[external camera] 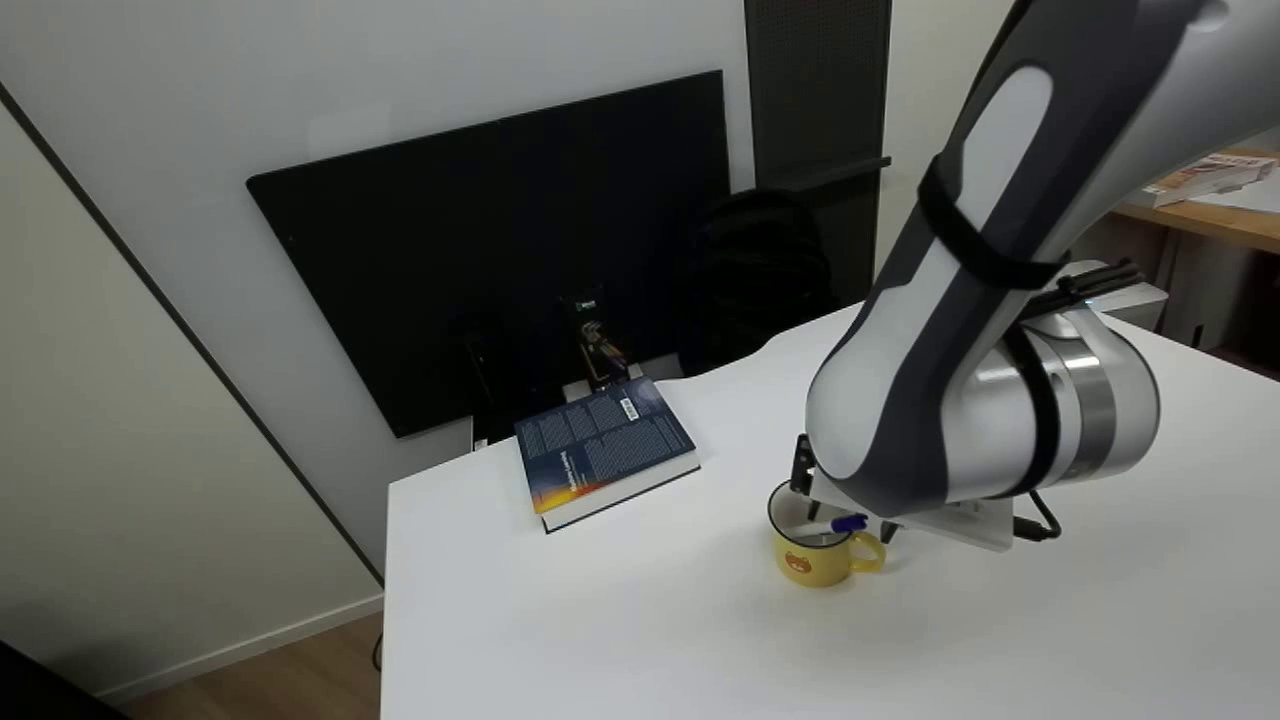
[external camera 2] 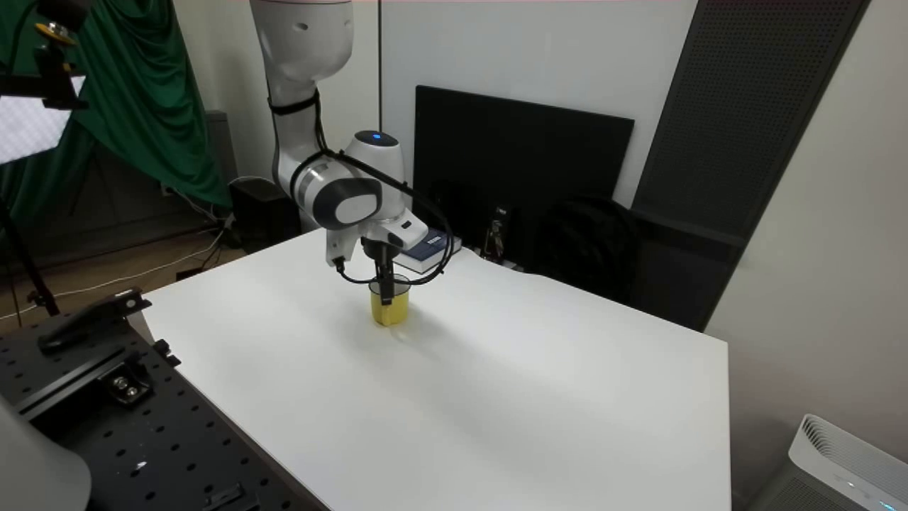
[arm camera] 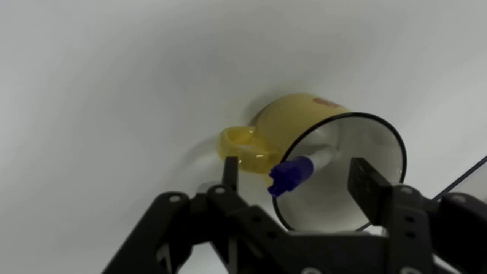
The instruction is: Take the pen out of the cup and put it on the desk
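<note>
The yellow cup point(external camera: 812, 568) stands upright on the white desk point(external camera: 600, 630); it also shows in an exterior view point(external camera 2: 397, 312) and in the wrist view point(arm camera: 295, 116). The pen point(arm camera: 291, 175), with a blue-purple cap and a white body, leans inside the cup, its cap sticking out over the rim on the handle side; the cap also shows in an exterior view point(external camera: 850, 523). My gripper point(arm camera: 293, 166) is open above the cup, pointing down. In the wrist view the pen's cap lies between the fingers, apart from both. The left finger appears outside the rim, the right one over the cup's opening.
A blue-covered book point(external camera: 605, 445) lies on the desk near the back edge, and a black screen panel point(external camera: 500, 250) stands behind it. A black perforated plate point(external camera 2: 163, 440) borders the desk. A black cable point(external camera 2: 433, 206) loops beside the wrist.
</note>
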You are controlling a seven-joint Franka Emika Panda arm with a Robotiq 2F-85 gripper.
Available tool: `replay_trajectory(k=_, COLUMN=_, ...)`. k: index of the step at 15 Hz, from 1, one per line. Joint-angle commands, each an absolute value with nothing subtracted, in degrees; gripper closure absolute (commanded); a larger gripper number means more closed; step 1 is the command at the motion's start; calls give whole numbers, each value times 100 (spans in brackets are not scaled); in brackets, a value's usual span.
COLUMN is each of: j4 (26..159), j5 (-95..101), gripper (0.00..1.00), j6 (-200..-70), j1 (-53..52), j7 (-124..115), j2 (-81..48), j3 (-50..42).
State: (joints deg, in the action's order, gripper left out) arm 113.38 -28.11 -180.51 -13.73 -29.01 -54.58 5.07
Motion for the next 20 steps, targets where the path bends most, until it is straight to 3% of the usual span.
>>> replay_trajectory(k=1, j4=11228, j5=-2850, gripper=55, j6=-18041, j1=-1403, j7=-3032, j2=-5539, j3=492)
replay_trajectory(k=7, j4=11198, j5=-2841, gripper=93, j6=-17982, j1=-1534, j7=-3072, j2=-5559, j3=373)
replay_trajectory(k=20, j4=10923, j5=-2753, gripper=95, j6=-17704, j1=-1766, j7=-3075, j2=-5370, j3=130)
